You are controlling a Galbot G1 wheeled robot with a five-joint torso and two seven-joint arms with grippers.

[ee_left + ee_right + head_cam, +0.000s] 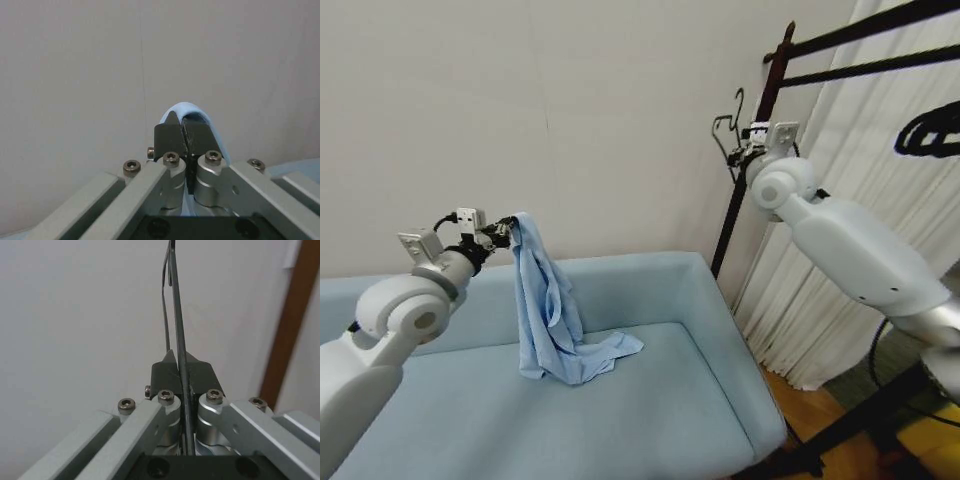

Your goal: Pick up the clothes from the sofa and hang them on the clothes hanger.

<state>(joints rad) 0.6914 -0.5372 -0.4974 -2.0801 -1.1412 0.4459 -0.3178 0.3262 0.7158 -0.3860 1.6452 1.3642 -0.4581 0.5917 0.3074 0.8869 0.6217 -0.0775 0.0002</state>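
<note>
Head view, nearest first: the sofa [670,400] lies across the lower frame, and my left arm comes in from the lower left. The left end effector [503,232] sits at mid-left, closed on the top of the cloth [548,320]. The blue cloth hangs down from that grip, and its lower end lies crumpled on the seat cushion at centre. On the left wrist view I see the two black fingers [167,140] pressed together, with a fold of blue pinched between them and arching over the tips.

Farther back, at upper right, the right end effector [745,150] is held high, just beside the rack [775,75] pole, clamped on a black wire hanger [718,128]. The right wrist view has the thin wire gripped between that end effector's fingers [165,377] and running on past them. Behind everything are the wall [600,120] and, at right, a white curtain [820,330].
</note>
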